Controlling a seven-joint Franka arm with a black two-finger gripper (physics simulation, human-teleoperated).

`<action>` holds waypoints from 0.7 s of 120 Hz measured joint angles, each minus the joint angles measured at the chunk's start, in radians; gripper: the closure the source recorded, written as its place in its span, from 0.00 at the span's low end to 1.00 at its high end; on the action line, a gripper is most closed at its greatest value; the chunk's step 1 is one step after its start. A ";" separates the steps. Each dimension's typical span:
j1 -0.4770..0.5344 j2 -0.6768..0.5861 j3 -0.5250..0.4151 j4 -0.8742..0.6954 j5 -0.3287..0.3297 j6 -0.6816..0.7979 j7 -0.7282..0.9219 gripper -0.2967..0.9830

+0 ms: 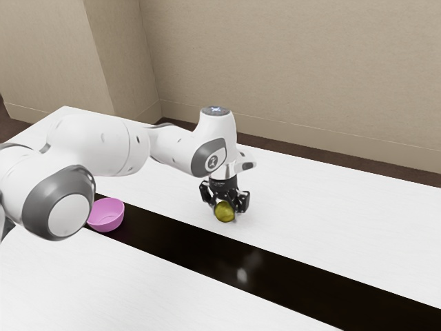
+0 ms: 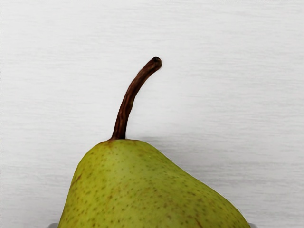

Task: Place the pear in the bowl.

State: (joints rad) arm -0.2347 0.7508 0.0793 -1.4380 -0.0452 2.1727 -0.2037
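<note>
My gripper (image 1: pixel 225 207) is over the white table, pointing down, with its black fingers on two sides of the pear (image 1: pixel 224 212) and shut on it. In the wrist view the pear (image 2: pixel 142 185) lies large under the hand, its curved brown stem leading away from it; small grey bits of the fingertips touch its two flanks. Whether the pear rests on the tabletop or hangs just over it, I cannot tell. The pink bowl (image 1: pixel 107 219) stands upright toward the exterior view's left, well apart from the pear, close to the arm's large joint.
A glossy black strip (image 1: pixel 200 247) runs lengthwise along the white table (image 1: pixel 344 221), between the pear and the table's nearer part. The bowl stands at this strip. Behind the table rises a beige wall (image 1: pixel 296 62).
</note>
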 joint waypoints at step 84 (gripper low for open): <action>0.167 -0.440 0.070 -0.440 0.020 -0.001 -0.021 0.52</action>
State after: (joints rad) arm -0.0673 0.3108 0.1493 -1.8781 -0.0253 2.1722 -0.2250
